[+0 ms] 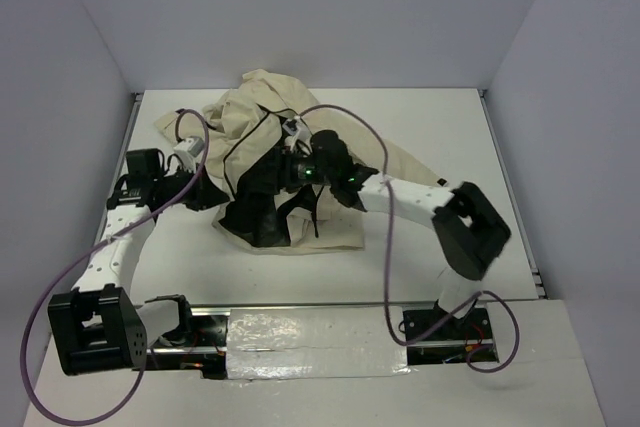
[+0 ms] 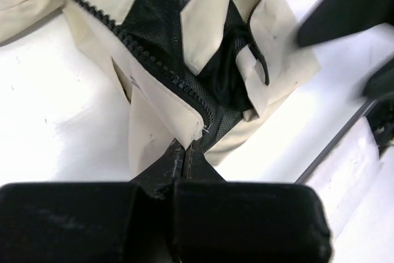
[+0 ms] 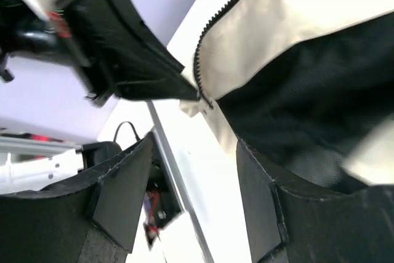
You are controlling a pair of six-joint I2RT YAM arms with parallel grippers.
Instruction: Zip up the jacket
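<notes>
Jacket (image 1: 250,117) heaped open at the far middle of your table (image 1: 330,277).
You have bare room in front and to its right. Dark lining (image 3: 308,103) faces up. Right gripper (image 3: 194,146) spreads wide over the lining's edge; left gripper (image 2: 184,152) clamps tight on the hem corner at the zipper (image 2: 148,58) end.

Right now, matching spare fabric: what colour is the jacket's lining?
Black: the jacket has a black lining, clearest in the left wrist view.
</notes>
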